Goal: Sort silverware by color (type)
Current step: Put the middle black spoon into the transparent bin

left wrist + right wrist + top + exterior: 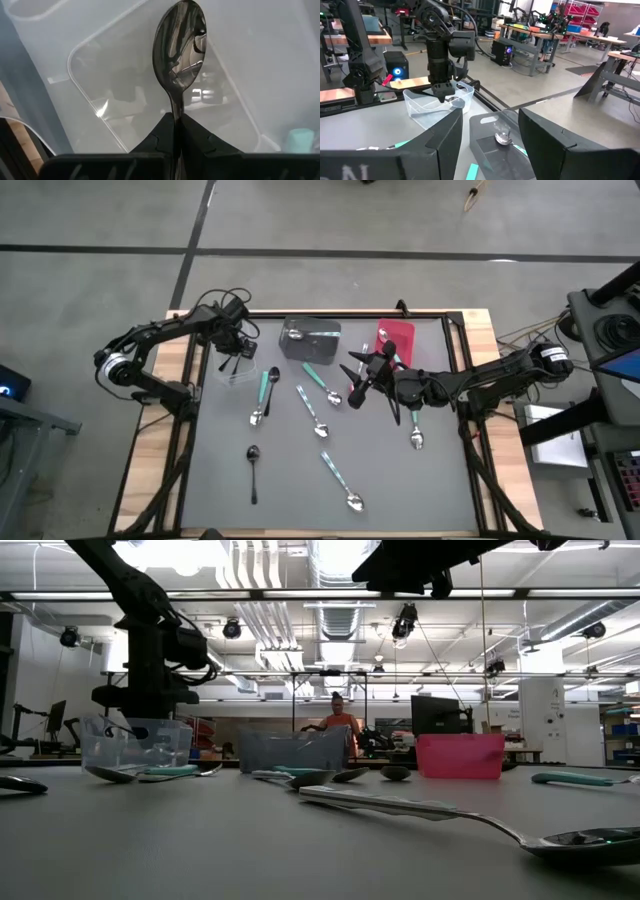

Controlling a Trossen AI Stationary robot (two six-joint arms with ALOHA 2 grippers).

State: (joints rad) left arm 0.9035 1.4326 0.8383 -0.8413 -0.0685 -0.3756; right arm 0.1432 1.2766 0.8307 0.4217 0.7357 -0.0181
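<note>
Left gripper (pixel 176 131) is positioned over the clear plastic bin (pixel 236 368) at the table's back-left, fingers clamped on the handle of 1 dark glossy spoon (pixel 181 45), bowl pointing down into the bin. In the right wrist view the same gripper (pixel 442 93) hangs at the bin's rim.

Right gripper (pixel 358 377) hovers above mid-table, just in front of the red bin (pixel 398 338), fingers (pixel 442 137) spread apart and holding nothing.

The dark grey bin (pixel 309 340), between the clear and red bins, contains 1 silver spoon (pixel 502 137).

Loose on the grey mat (pixel 290 470): several teal-handled spoons (pixel 322 383) around the centre, 1 all-black spoon (pixel 253 468) front-left, 1 black spoon (pixel 273 377) near the clear bin, and 1 teal-handled spoon (pixel 341 482) front-centre.

A person (pixel 338 720) in orange stands far behind the table.
</note>
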